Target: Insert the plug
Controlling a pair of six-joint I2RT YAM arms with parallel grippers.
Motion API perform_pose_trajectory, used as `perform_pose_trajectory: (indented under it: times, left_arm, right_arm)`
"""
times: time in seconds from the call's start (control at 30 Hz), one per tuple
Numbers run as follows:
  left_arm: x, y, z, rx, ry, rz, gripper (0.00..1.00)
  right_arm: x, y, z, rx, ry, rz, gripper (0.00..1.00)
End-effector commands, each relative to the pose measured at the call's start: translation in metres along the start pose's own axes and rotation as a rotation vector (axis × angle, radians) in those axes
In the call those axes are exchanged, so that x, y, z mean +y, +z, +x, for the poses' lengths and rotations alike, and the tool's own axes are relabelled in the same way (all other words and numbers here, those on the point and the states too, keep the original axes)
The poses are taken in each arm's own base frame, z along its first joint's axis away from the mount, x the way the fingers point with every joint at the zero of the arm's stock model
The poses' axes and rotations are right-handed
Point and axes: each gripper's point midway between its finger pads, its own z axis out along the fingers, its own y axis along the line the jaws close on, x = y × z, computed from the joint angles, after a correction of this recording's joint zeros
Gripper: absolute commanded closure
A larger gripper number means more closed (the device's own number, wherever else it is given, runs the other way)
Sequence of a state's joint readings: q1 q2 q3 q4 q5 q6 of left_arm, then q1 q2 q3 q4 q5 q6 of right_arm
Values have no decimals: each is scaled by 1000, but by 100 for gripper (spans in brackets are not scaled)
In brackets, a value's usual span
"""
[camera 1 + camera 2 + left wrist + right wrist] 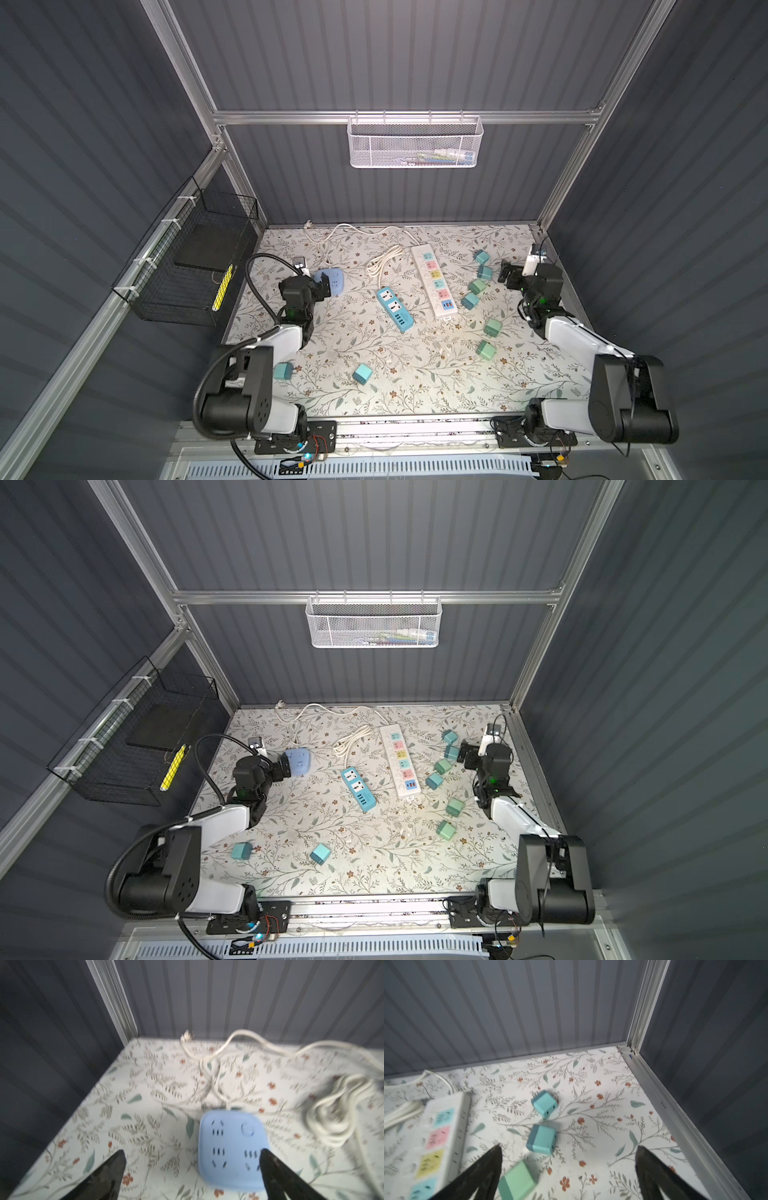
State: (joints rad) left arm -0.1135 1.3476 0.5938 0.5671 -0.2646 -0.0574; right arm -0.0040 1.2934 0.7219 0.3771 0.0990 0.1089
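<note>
A teal plug (543, 1140) lies loose on the bench (374, 353), right ahead of the right claw (569, 1148), which is spread wide and empty. A second teal plug (545, 1104) sits just beyond. The green plug (517, 1183) is blurred and cropped. The white power strip (436, 1136) is cut off too. The left claw (192, 1151) gapes as well, one finger hiding a corner of the blue socket block (230, 1147).

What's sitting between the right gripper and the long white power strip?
A teal adapter and a green adapter, loose on the tablecloth; both top views show them.
</note>
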Motion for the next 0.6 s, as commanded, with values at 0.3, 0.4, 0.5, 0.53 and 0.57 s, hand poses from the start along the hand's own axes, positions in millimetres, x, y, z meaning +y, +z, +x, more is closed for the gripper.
perform_pose_trajectory:
  times: [0.3, 0.4, 0.5, 0.53, 0.57]
  left_arm:
    - [-1, -43, -79, 189, -458, -19, 0]
    - [-10, -27, -67, 266, -429, -2, 3]
    - [-15, 4, -45, 416, -367, -52, 6]
    - [-17, 15, -36, 456, -351, -65, 6]
    - [-19, 29, -26, 497, -331, -77, 7]
  right_arm:
    - [13, -33, 21, 270, 520, -107, 12]
    - [25, -36, 26, 304, 515, -170, 10]
    - [27, -37, 35, 330, 502, -171, 9]
    - [28, -37, 36, 334, 503, -175, 9]
    - [30, -37, 38, 340, 504, -186, 8]
